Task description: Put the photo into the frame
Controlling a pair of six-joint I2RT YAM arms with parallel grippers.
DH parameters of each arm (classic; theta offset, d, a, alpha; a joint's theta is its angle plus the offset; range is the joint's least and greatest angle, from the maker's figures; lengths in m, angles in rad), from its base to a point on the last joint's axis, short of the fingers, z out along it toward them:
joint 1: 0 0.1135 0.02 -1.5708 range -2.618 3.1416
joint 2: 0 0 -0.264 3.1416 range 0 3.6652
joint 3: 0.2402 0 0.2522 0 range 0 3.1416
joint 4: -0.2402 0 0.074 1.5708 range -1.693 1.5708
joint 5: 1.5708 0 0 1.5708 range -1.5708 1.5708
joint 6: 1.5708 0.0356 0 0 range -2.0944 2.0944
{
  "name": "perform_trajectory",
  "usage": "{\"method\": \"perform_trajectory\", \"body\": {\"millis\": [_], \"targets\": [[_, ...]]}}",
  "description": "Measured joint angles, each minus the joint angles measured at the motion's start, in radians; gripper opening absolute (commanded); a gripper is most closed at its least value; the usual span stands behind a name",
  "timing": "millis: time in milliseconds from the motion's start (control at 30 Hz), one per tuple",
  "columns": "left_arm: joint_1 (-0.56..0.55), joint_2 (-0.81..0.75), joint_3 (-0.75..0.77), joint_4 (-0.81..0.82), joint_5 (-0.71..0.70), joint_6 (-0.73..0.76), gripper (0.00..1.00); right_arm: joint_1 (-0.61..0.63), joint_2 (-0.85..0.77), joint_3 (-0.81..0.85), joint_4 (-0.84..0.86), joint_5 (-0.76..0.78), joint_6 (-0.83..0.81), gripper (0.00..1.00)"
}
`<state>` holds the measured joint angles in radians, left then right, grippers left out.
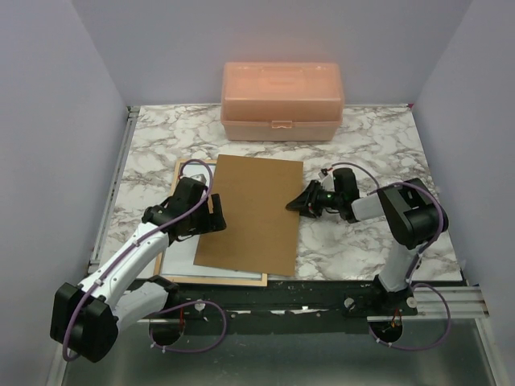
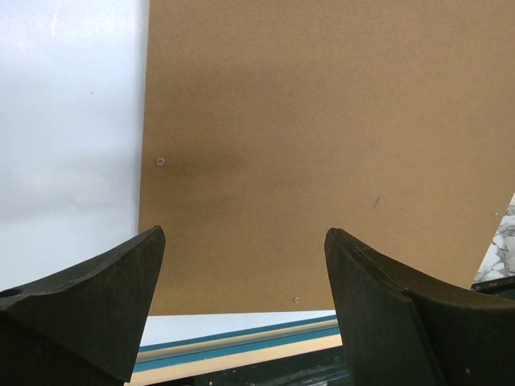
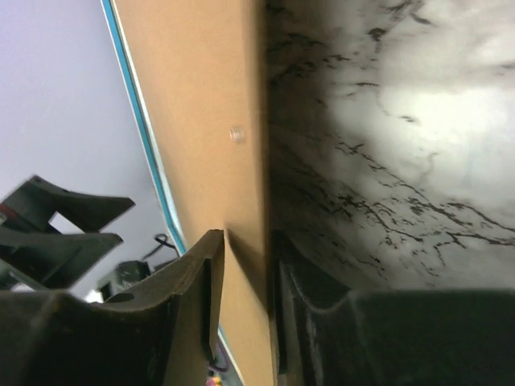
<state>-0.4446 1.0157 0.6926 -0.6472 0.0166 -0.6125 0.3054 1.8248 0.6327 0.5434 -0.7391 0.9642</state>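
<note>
The frame (image 1: pixel 217 278) lies flat at the left of the table, its light wood rim up, with a blue strip (image 2: pixel 241 342) along the rim. Inside it the photo (image 1: pixel 179 256) lies white back up (image 2: pixel 72 145). A brown backing board (image 1: pixel 251 213) rests askew over both and overhangs onto the marble. My left gripper (image 1: pixel 216 213) hovers open over the board's left part (image 2: pixel 245 241), holding nothing. My right gripper (image 1: pixel 296 203) straddles the board's right edge (image 3: pixel 245 249), one finger above and one below. A shadowed gap still shows between finger and board (image 3: pixel 201 104).
A peach plastic box (image 1: pixel 282 100) stands at the back centre. Bare marble tabletop (image 1: pixel 378 153) lies to the right of the board. A metal rail (image 1: pixel 113 185) runs along the table's left edge, and walls close in on three sides.
</note>
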Motion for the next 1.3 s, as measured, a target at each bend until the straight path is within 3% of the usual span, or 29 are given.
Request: {"method": "perform_trajectory", "body": {"millis": [100,167,400,733,1067,1300], "targets": [[0.000,-0.015,0.000,0.005,0.023,0.003,0.83,0.000,0.008,0.003,0.000,-0.002,-0.007,0.05],[0.000,-0.031,0.000,0.007,0.037,0.004,0.83,0.000,-0.008,0.010,-0.003,-0.014,-0.012,0.00],[-0.001,-0.087,0.002,0.015,0.082,0.006,0.83,0.003,-0.199,0.084,-0.190,-0.008,-0.077,0.00],[-0.003,-0.095,0.022,0.014,0.105,0.006,0.83,0.001,-0.473,0.341,-0.784,0.175,-0.214,0.00],[-0.014,-0.095,0.022,0.014,0.105,0.000,0.83,0.000,-0.520,0.716,-1.271,0.392,-0.339,0.00],[-0.024,-0.069,0.022,0.015,0.105,-0.006,0.83,-0.005,-0.521,0.915,-1.490,0.476,-0.387,0.00]]}}
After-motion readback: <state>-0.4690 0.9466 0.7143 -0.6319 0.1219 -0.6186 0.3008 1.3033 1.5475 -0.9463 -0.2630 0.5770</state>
